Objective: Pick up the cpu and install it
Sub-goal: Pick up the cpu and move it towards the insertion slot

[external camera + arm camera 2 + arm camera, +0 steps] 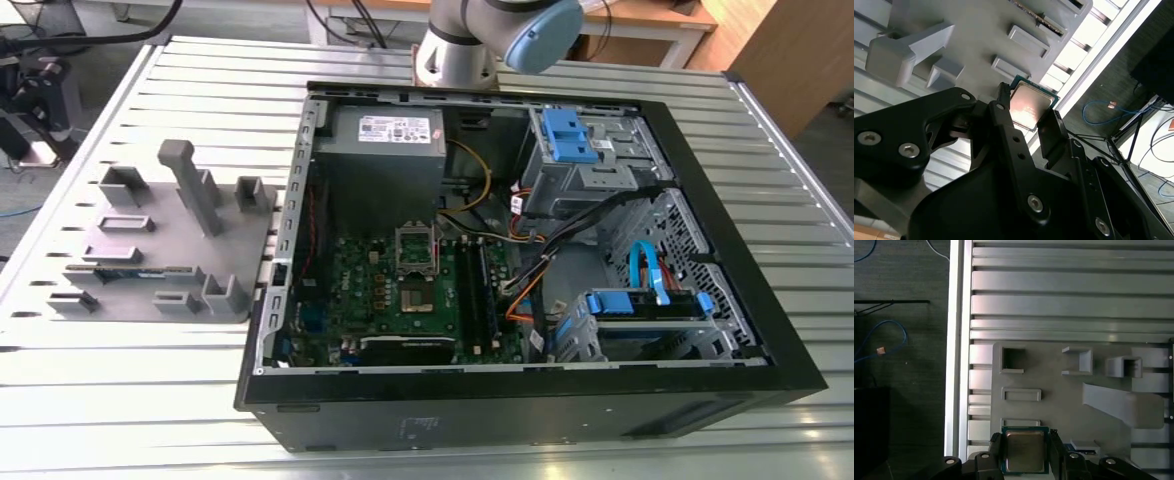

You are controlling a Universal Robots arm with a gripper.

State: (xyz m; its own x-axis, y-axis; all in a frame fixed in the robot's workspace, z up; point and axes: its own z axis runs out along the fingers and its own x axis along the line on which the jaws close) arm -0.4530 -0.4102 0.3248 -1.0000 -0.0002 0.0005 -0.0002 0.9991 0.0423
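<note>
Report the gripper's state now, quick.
Gripper: jaws closed on the cpu, one on each side of it, over the gray tray.

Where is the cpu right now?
In both wrist views the cpu sits clamped in the gripper, over the grey holder, at the holder's side nearest the table edge.

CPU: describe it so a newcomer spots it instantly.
On the slatted metal table lies a grey fixture plate with raised pockets. Near its edge, in the gripper, sits the cpu: the lone flat square with a dull silver top and green rim.
</note>
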